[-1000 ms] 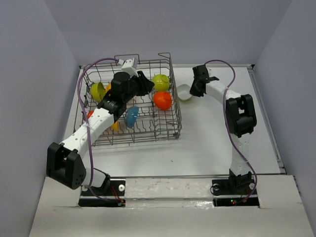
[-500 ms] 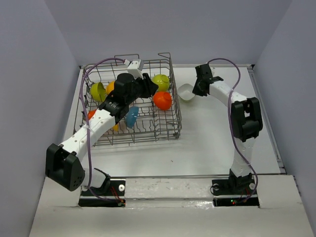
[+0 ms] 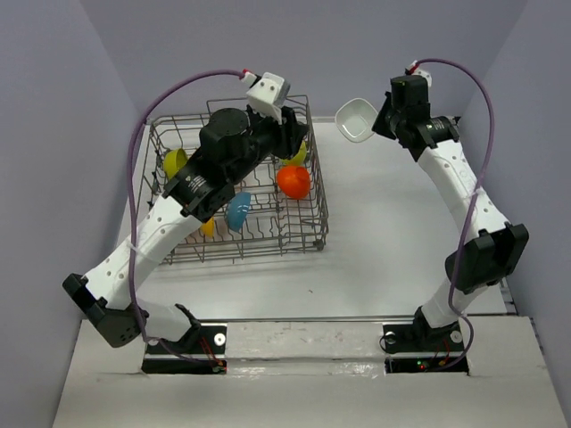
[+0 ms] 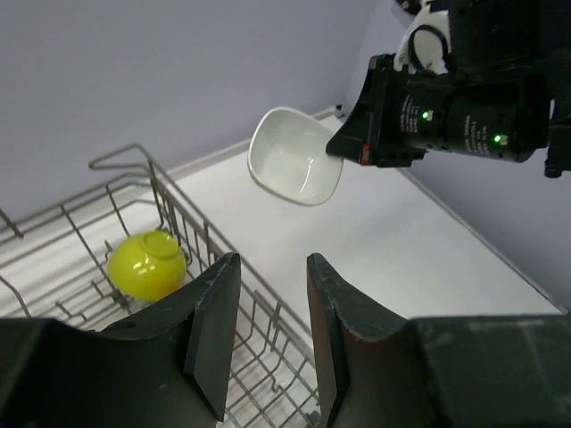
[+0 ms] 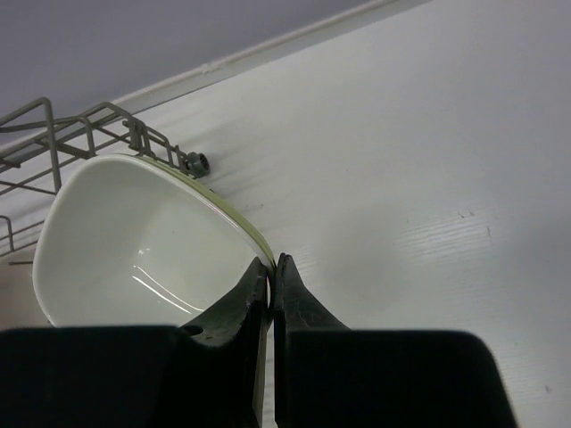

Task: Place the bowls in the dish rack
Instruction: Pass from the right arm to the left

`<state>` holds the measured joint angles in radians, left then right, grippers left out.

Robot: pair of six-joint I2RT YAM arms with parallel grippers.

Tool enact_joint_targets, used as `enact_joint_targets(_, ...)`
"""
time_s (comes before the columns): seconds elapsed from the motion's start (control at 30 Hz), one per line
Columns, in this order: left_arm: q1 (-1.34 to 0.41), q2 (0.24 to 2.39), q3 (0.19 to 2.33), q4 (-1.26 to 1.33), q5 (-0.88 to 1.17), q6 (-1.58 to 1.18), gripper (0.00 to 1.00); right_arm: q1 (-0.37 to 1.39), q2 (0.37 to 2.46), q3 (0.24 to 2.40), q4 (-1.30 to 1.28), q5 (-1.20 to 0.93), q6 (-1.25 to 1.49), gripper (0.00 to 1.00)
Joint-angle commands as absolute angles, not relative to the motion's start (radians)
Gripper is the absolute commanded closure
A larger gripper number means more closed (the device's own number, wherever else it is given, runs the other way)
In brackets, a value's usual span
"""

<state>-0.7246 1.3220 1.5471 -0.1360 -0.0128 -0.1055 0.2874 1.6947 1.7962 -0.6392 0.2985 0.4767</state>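
Observation:
My right gripper [image 3: 380,121] is shut on the rim of a white bowl [image 3: 356,119], which it holds in the air beyond the dish rack's far right corner. The right wrist view shows the thin rim of this bowl [image 5: 134,236] pinched at my right gripper [image 5: 270,264]. My left gripper [image 3: 291,135] hangs open and empty above the far right part of the dish rack [image 3: 317,201]. From the left wrist view, the white bowl [image 4: 293,167] is ahead of my left gripper [image 4: 272,269]. A lime green bowl [image 4: 145,264] lies in the rack below.
The rack also holds a red-orange bowl [image 3: 293,181], a teal blue bowl [image 3: 237,211], an orange-yellow bowl [image 3: 208,228] and another lime green bowl [image 3: 174,163]. Grey walls close in the white table [image 3: 393,241] on three sides.
My right gripper shut on the white bowl and lifted it off the table, up and towards the back. My left arm rose higher above the rack and swung right.

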Motion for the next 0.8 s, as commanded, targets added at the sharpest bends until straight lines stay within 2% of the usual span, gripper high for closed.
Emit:
enact_joint_targets(0.0,-0.845,1.403,1.742,-0.254,-0.145,0.063,0.55,0.297,1.615,1.868,-0.739,0.31,0.433,0.99)
enact_joint_targets(0.33,-1.146,1.759,2.189,-0.504,-0.562,0.316,0.52,0.374,1.62,2.103,-0.972,0.416,0.364,0.99)
enact_joint_targets(0.53,-1.249,1.897,2.279,-0.489,-0.748,0.44,0.46,0.385,1.58,2.094,-1.015,0.456,0.347,0.99)
enact_joint_targets(0.77,-1.27,1.951,2.296,-0.474,-0.807,0.486,0.44,0.385,1.516,2.04,-0.988,0.445,0.348,0.99)
